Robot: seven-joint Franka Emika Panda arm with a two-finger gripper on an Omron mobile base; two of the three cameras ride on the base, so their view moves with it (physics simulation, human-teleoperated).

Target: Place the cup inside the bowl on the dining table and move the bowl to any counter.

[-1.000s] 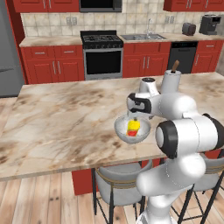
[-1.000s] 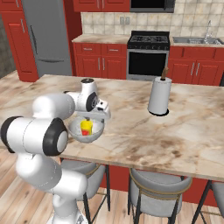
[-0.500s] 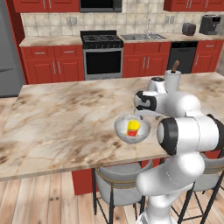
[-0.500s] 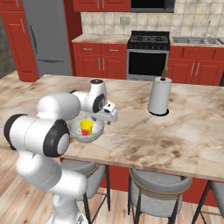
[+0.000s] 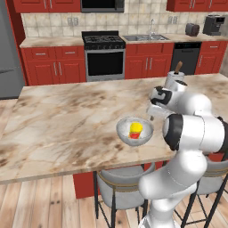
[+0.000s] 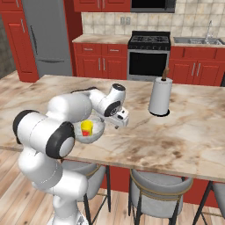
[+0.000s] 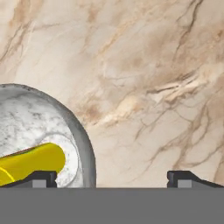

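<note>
Hand view, bowl (image 7: 39, 135): lies at 8 o'clock from the tool (image 7: 111, 177); rim passes just inside one fingertip.
Cup (image 5: 135, 129): standing inside the bowl on the table (image 5: 67, 124).
Tool state: jaws fully spread, holding nothing.
Next move: judged a shift toward the rim.

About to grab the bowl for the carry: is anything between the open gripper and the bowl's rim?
Nothing visible does. The gripper hangs open over the dining table, beside the bowl, with the cup already standing inside. One fingertip sits over the bowl's edge, the other over bare marble.
</note>
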